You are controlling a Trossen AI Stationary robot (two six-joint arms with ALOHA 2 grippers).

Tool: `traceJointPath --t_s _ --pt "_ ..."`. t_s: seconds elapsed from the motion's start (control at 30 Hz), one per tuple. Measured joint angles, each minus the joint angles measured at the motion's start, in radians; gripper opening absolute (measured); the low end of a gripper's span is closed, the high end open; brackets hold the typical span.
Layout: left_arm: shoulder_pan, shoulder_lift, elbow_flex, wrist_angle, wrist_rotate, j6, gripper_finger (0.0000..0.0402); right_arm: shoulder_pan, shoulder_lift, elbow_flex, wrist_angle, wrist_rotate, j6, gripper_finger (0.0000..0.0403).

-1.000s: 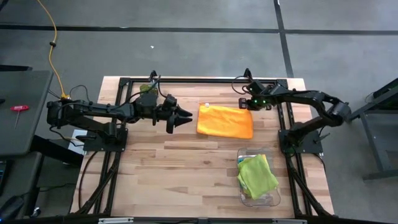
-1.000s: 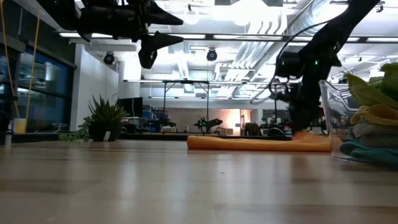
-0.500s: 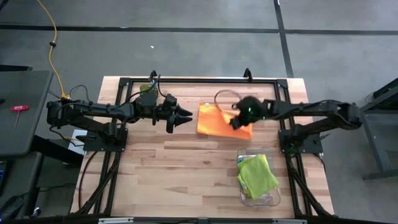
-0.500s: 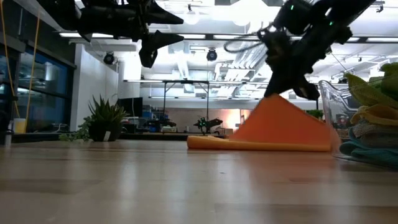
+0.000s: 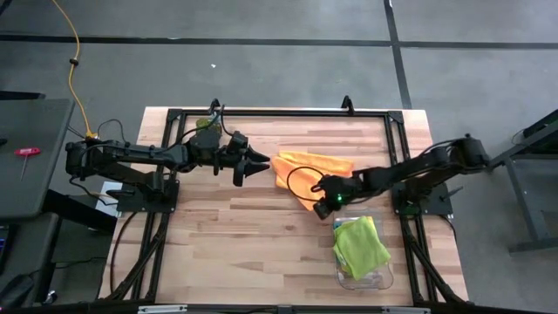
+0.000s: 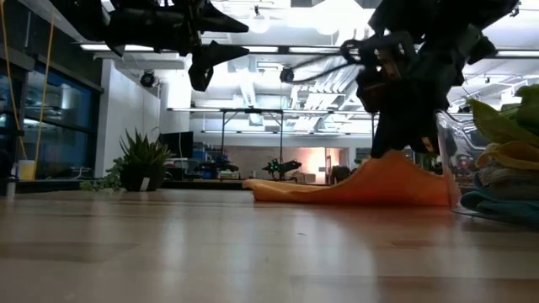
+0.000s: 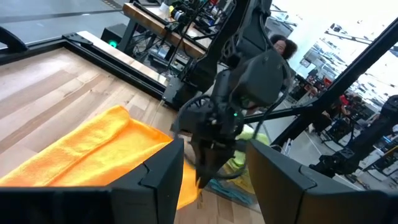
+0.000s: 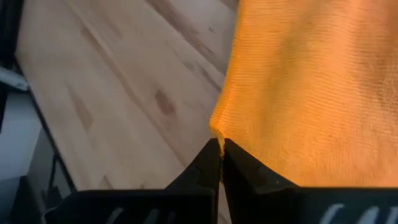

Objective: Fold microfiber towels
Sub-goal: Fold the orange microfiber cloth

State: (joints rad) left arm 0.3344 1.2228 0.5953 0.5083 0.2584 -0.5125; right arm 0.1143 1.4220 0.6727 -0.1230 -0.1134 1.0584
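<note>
One orange towel is lying on the far middle of the table, and the right gripper is pinching its near corner between closed fingers, lifting that edge. The left gripper is hovering just left of the towel with fingers spread. One clear bin, near right, is holding one lime green towel on top of others.

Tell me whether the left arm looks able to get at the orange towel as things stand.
Probably yes. The left gripper hovers open above the table right beside the orange towel, with nothing between them. The right gripper pinches the towel's near corner, clear of that side.
</note>
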Motion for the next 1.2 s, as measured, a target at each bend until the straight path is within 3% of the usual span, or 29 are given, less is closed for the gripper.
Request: traceJointPath --t_s 0.33,0.7,0.9,1.03,1.13,1.2 --pt "0.0 0.0 0.0 0.006 -0.004 0.0 0.0163 -0.039 0.009 0.001 0.034 -0.001 0.068 0.0015" --pt "0.0 0.0 0.0 0.012 -0.004 0.0 0.0163 -0.124 -0.101 0.002 -0.021 -0.021 -0.021 0.0161" --pt "0.001 0.0 0.0 0.013 -0.007 0.018 0.0163 -0.25 -0.282 0.061 -0.398 0.127 -0.122 0.019" --pt "0.001 0.0 0.0 0.013 -0.008 0.018 0.0163 -0.346 -0.382 0.024 -0.631 0.15 -0.129 0.019" --pt "0.001 0.0 0.0 0.013 -0.01 0.018 0.0163 -0.42 -0.446 -0.062 -0.664 0.149 -0.081 0.019" --pt "0.001 0.0 0.0 0.013 -0.015 0.018 0.0163 -0.468 -0.475 -0.118 -0.592 0.15 -0.041 0.019"
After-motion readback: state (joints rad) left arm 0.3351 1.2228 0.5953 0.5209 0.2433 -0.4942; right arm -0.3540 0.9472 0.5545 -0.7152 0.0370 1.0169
